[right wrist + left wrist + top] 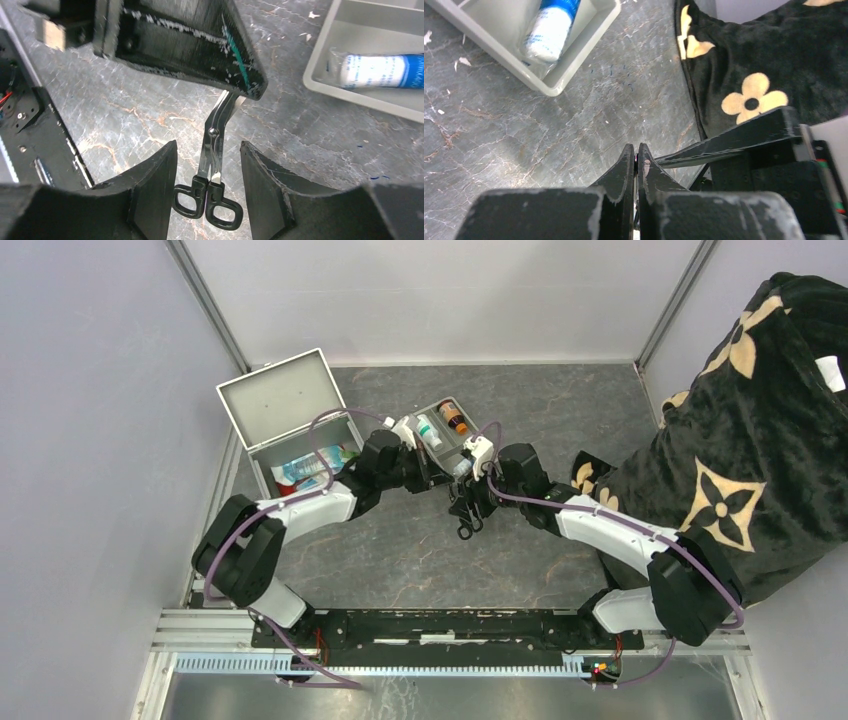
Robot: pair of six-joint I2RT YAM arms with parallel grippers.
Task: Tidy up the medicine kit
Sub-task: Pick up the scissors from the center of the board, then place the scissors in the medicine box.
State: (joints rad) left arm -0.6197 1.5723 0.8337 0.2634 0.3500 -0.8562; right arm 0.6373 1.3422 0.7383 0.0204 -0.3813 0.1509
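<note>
The medicine kit (279, 401) stands open at the back left, its lid up and packets inside. Small scissors (216, 141) with black handles hang just above the marbled table, steel blades pointing away. My left gripper (636, 150) is shut on the blade end, a thin sliver showing between its fingers. My right gripper (207, 147) is open, its fingers on either side of the scissor handles without touching them. From above, the left gripper (432, 478) and the right gripper (470, 502) meet at mid-table, with the scissors (466, 523) below them.
A shallow grey divided tray (462, 448) sits behind the grippers with small bottles and a white-and-blue tube (375, 70). A black blanket with cream flowers (760, 440) covers the right side. Metal frame posts and white walls bound the table.
</note>
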